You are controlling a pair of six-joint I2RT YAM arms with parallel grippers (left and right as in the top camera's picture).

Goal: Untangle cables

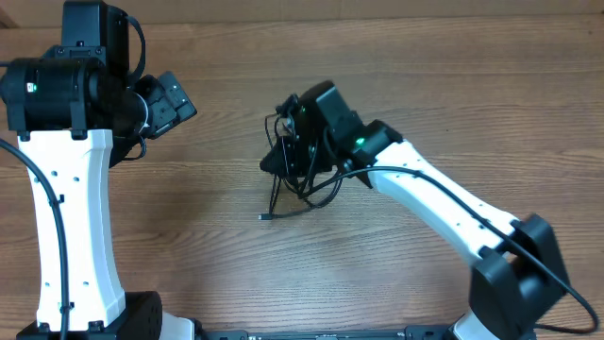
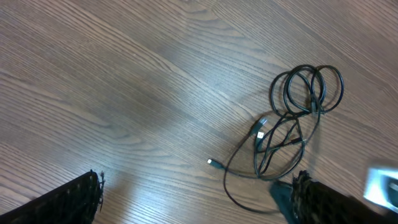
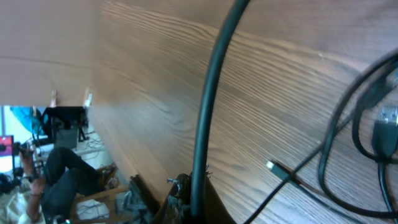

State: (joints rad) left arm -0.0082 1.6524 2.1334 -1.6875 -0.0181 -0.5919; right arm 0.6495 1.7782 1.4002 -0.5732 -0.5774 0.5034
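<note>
Overhead: right gripper [image 1: 283, 159] is gripping a strand of the cables [image 1: 304, 194], which are bunched at mid-table [image 1: 425, 76], likely to draw one out. The left gripper [image 1: 175, 99] is idling well apart.
Left wrist: jaws are standing wide, carrying nothing.
Right wrist: jaws are pinching one strand [image 3: 203, 124].

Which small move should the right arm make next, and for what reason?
Probably raise the right gripper slowly, to draw one cable strand out of the tangle. The gripper is shut on that strand, which runs out from between its fingers, while the other cables lie looped on the table. The left gripper is open and apart from them.
</note>
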